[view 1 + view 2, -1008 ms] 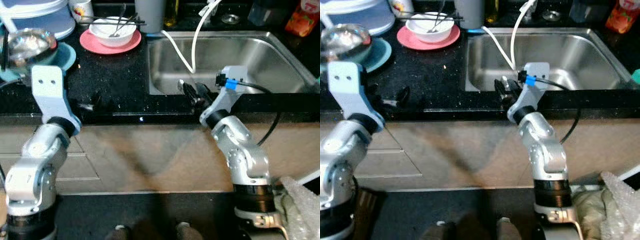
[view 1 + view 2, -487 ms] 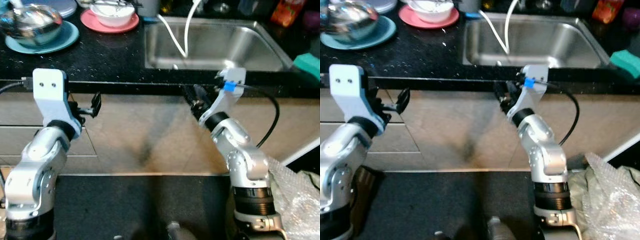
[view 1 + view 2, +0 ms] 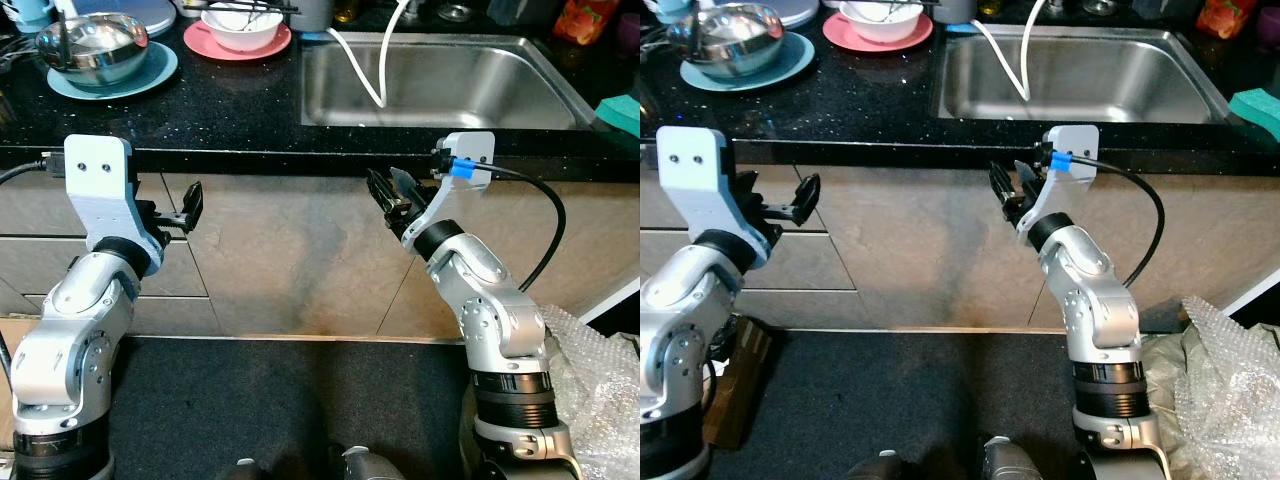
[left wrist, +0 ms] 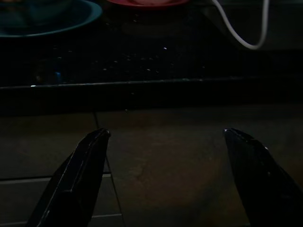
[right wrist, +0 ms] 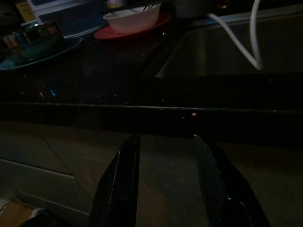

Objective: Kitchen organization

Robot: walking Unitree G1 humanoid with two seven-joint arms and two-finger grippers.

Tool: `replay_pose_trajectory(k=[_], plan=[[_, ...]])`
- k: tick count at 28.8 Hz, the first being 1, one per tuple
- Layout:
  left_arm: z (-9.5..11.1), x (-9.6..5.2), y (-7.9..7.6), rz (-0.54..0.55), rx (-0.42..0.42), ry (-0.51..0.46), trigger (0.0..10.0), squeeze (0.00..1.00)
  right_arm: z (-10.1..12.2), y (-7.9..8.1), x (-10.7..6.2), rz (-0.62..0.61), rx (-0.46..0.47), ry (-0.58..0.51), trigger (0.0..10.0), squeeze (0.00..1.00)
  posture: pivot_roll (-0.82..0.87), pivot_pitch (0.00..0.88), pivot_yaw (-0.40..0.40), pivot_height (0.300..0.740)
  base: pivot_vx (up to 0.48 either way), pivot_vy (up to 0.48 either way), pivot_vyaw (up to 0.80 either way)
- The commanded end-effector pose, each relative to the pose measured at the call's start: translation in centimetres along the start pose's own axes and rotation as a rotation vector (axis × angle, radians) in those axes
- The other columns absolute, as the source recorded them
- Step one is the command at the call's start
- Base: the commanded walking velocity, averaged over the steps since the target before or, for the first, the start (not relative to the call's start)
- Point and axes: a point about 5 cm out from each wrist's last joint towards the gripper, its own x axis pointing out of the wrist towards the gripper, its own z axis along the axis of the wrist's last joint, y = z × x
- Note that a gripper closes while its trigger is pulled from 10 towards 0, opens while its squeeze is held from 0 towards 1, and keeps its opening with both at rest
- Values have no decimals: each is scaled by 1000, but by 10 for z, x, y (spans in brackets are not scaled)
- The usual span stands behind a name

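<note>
Black surface (image 3: 230,110): steel sink (image 3: 440,80) set in it.
Dishes: steel bowl (image 3: 92,46) on teal plate (image 3: 150,70); white bowl (image 3: 240,28) on pink plate (image 3: 205,45).
Left hand (image 3: 192,207): spread, empty, below edge.
Right hand (image 3: 390,195): slightly parted, empty, below sink.

Silver arms (image 3: 480,300), black-fingered tools
</note>
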Motion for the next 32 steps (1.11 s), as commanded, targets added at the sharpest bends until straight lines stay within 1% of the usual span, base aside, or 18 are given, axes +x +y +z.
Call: replay_pose_trajectory(k=[1, 5, 6, 9, 10, 12, 13, 15, 17, 18, 19, 20, 21, 22, 23, 26, 29, 32], plan=[[-4, 0, -4, -41, 5, 20, 10000, 0, -3, 2, -2, 11, 4, 17, 10000, 0, 53, 167, -54, 740, 0, 0, 0], [-13, -1, -21, -172, -9, 43, 10000, 0, -18, 0, -13, 46, -8, 73, 10000, 0, 55, 169, -53, 740, 0, 0, 0], [-20, -8, -30, -259, -21, 62, 10000, 0, -26, 1, -21, 101, -8, 108, 10000, 0, 52, 166, -40, 740, 0, 0, 0], [-37, -26, -47, -428, -37, 131, 10000, 0, -43, 8, -40, 241, -7, 209, 10000, 0, 49, 161, -33, 740, 0, 0, 0], [-37, -26, -47, -428, -37, 131, 10000, 0, -43, 8, -40, 241, -7, 209, 10000, 0, 49, 161, -33, 740, 0, 0, 0], [-47, -36, -54, -495, -43, 189, 10000, 0, -53, 12, -49, 319, -13, 283, 10000, 0, 48, 158, -32, 740, 0, 0, 0], [-55, -39, -55, -504, -14, 226, 10000, 0, -60, 13, -54, 349, -31, 334, 10000, 0, 47, 156, -32, 740, 0, 0, 0], [-63, -40, -54, -481, 7, 266, 10000, 0, -66, 13, -57, 360, -56, 373, 10000, 0, 44, 154, -30, 740, 0, 0, 0], [-73, -36, -46, -380, 30, 287, 10000, 0, -74, 9, -57, 323, -95, 408, 10000, 0, 44, 154, -31, 740, 0, 0, 0], [-77, -32, -37, -293, 32, 293, 10000, 0, -76, 5, -54, 271, -97, 411, 10000, 0, 42, 152, -32, 740, 0, 0, 0], [-77, -32, -37, -293, 32, 293, 10000, 0, -76, 5, -54, 271, -97, 411, 10000, 0, 42, 152, -32, 740, 0, 0, 0], [-80, -28, -26, -193, 37, 299, 10000, 0, -82, -2, -52, 184, -91, 422, 10000, 0, 42, 152, -33, 740, 0, 0, 0], [-80, -28, -26, -193, 37, 299, 10000, 0, -82, -2, -52, 184, -91, 422, 10000, 0, 42, 152, -33, 740, 0, 0, 0], [-82, -26, -16, -116, 41, 299, 10000, 0, -89, -8, -51, 108, -98, 439, 10000, 0, 44, 152, -34, 740, 0, 0, 0], [-82, -26, -16, -116, 41, 299, 10000, 0, -89, -8, -51, 108, -98, 439, 10000, 0, 44, 152, -34, 740, 0, 0, 0], [-85, -27, 2, -6, 43, 296, 10000, 0, -99, -17, -53, 3, -111, 464, 10000, 0, 42, 149, -35, 740, 0, -436, 0], [-82, -29, 7, 24, 89, 278, 10000, 0, -96, -17, -52, -6, -115, 450, 10000, 0, 42, 146, -35, 740, 0, -480, 0], [-77, -29, 13, 78, 75, 235, 10000, 0, -91, -16, -50, -10, -114, 422, 10000, 0, 43, 142, -35, 740, 0, 0, 0]])
